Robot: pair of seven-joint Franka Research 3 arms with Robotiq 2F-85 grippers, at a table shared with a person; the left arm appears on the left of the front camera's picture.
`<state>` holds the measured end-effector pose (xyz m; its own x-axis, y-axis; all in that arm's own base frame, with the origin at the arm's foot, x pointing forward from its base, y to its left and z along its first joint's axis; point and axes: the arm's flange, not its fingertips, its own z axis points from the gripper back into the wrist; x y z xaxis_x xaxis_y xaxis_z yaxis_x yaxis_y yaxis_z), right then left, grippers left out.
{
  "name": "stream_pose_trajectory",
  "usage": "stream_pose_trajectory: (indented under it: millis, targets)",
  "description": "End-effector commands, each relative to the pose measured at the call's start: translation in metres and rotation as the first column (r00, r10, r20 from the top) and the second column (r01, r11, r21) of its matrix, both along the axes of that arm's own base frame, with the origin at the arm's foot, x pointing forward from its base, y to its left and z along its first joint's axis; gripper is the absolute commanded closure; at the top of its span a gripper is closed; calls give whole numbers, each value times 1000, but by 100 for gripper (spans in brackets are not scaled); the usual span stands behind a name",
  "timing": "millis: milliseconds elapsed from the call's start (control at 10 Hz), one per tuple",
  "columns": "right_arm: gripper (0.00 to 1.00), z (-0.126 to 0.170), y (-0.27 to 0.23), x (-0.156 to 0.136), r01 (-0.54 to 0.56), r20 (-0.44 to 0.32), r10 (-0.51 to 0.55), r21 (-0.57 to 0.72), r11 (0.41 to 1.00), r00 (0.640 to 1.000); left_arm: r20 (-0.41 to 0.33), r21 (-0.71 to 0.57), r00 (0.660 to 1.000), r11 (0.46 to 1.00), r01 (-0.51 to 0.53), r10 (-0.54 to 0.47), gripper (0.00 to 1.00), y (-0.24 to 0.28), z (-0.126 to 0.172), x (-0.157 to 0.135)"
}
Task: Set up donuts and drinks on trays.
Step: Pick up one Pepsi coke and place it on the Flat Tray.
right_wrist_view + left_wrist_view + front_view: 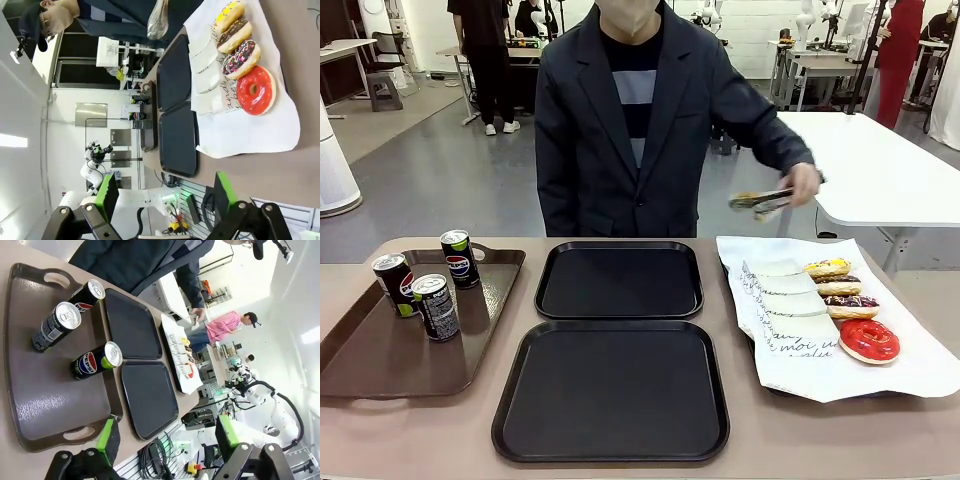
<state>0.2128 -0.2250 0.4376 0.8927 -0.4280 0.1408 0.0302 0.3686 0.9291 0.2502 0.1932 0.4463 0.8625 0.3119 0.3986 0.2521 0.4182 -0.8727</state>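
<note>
Front view: two black trays (620,280) lie empty mid-table (380,440), one behind the other, edges nearly touching. To the left, three Pepsi cans (437,306) stand upright on a brown handled tray (390,360). To the right, four donuts (869,340) (yellow, chocolate, sprinkled and red-iced) sit in a row on white paper (910,375), beside a stack of paper sleeves (785,300). Beyond them, the person's hand (805,183) holds tongs (760,203) in the air.

Left wrist view: the left gripper (165,432) has its green pads (107,436) spread wide with nothing between them; the cans, on the brown tray, lie ahead.

Right wrist view: the right gripper (165,192) is likewise wide apart and holds nothing. The donuts lie ahead on the paper, beside the black trays.
</note>
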Motion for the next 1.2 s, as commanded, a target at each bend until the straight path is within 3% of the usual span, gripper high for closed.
stream_pose_trajectory:
  millis: [0,1100]
  targets:
    - [0,-1,3,-1,-24,16,24,38,999,1000,7,-28,1000,1000,-14,14,0,-1,-4,5]
    - [0,-1,3,-1,-24,16,24,38,999,1000,7,-28,1000,1000,-14,14,0,-1,-4,5]
